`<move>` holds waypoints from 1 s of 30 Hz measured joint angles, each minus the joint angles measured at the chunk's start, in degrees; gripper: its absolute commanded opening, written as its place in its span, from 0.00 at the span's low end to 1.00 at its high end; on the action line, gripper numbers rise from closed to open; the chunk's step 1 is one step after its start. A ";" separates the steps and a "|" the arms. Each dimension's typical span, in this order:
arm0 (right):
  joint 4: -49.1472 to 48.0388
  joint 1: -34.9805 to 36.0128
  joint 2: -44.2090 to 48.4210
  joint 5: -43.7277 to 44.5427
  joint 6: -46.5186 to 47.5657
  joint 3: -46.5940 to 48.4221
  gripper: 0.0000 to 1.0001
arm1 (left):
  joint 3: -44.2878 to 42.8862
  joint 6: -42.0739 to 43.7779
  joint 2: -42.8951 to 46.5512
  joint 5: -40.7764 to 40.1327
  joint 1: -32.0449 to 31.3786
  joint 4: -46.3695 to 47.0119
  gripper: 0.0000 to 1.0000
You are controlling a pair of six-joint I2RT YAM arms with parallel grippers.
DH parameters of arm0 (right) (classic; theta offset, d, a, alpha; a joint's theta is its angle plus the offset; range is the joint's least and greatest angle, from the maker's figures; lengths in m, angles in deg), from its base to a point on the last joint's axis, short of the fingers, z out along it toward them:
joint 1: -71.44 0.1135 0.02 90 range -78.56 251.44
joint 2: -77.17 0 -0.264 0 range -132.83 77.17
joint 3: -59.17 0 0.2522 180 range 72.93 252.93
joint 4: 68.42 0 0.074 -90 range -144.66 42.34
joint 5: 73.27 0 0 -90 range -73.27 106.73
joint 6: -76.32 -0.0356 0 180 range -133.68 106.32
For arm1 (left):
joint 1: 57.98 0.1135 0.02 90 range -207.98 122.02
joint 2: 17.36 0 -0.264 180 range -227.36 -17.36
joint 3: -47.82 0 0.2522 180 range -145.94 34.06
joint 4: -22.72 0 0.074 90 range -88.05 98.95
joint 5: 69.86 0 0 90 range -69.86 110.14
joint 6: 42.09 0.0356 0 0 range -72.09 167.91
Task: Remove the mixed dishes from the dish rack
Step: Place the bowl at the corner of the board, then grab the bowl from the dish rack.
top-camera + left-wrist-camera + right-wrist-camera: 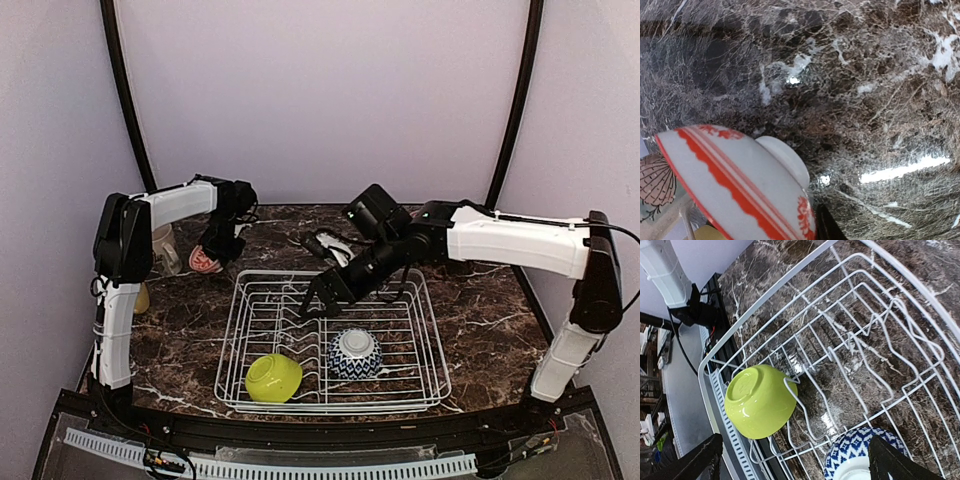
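Low in the overhead view, just beyond the arm bases, the dish rack [228,335] sits on the dark marbled surface [480,300]. In its near left corner lies the lime bowl [273,377], tipped so that its base shows. Just to its right, about mid-width of the rack, the navy-zigzag bowl [355,353] rests mouth down with its white foot ring on top. In the right wrist view a wire prong crosses in front of the lime bowl's edge, and the two bowls lie close together but apart. Farther back, the right arm [500,240] reaches in from the right of the frame and hangs over the rack's far half. Its jaws are spread wide with nothing between them: the two dark fingers [705,460] stand at the lower corners of its wrist view, the bowls below. Beyond the rack's far left corner, in the upper left of the overhead frame, the left arm [170,205] bends down to the pink-white bowl [203,262], which is outside the rack and low over the surface. Its wrist view shows that bowl tilted, foot ring toward the upper right, with one dark finger [827,227] at its rim. I cannot tell whether those jaws pinch the bowl or stand loose of it. A pale cup [165,248] stands just left of it.
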 measured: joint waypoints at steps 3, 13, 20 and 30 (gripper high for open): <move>2.03 1.46 -1.77 -1.73 2.21 1.29 0.99 | 0.11 0.00 0.00 -0.44 0.00 0.15 0.37; 1.49 1.51 -2.01 -11.13 -8.66 0.37 0.99 | 0.26 -0.55 0.87 1.29 0.00 -0.63 0.66; -2.16 1.57 -1.92 -13.66 -25.14 -6.40 0.99 | 2.58 -0.74 11.26 5.68 0.00 0.22 0.74; -5.86 5.51 -1.09 -5.14 -44.85 -8.46 0.99 | 6.64 -1.07 25.07 10.56 -0.63 4.98 0.77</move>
